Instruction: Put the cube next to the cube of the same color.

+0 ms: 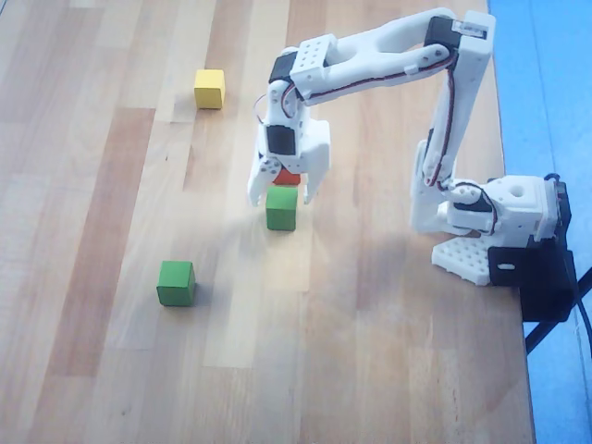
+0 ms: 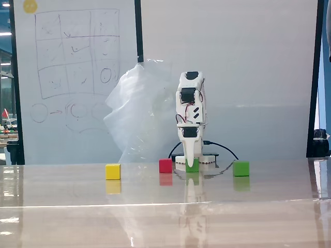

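I've got the gripper [image 1: 280,197] spread open and straddling the cube [image 1: 282,208], ready to close on it. The red cube [image 1: 288,177] sits just behind the fingers; the cube of the same color [image 1: 176,282] waits well clear.

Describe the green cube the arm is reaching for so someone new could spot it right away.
In the overhead view, start at the white arm and follow it down to its tool. The green cube sits at the fingertips, with the red cube just behind it. The other green cube stands alone, lower left, away from the arm.
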